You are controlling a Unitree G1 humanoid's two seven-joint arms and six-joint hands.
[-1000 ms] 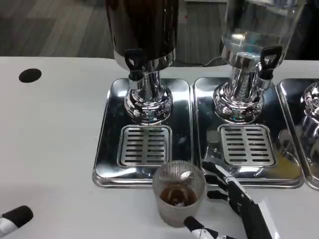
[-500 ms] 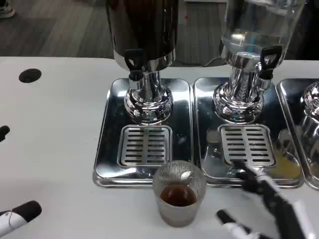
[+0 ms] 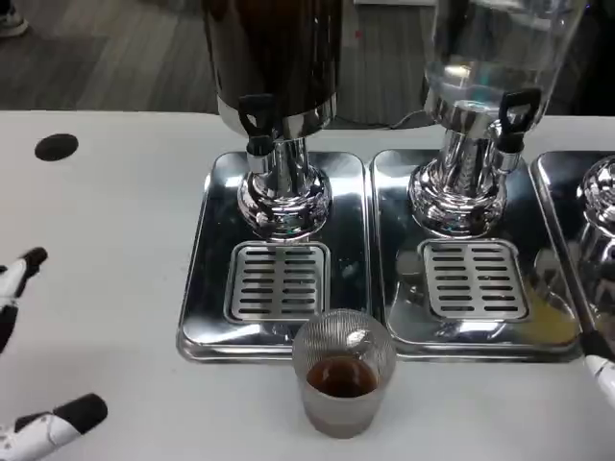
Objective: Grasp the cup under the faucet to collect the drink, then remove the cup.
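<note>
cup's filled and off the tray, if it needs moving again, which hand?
Probably left. The left hand shows open at the left edge, with bare table up to the cup. The right hand is just fingertips at the right edge, about as far off.

White fingers tipped in rounded black caps on the left hand (image 3: 38, 384), at the tabletop's left edge, glossy white segments behind each cap. At the right edge, a sliver of the right hand (image 3: 601, 363): white shell, black tip.

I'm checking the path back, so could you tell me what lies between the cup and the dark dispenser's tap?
In the head view, only the slotted drip grate lies between the cup and the tap.
</note>
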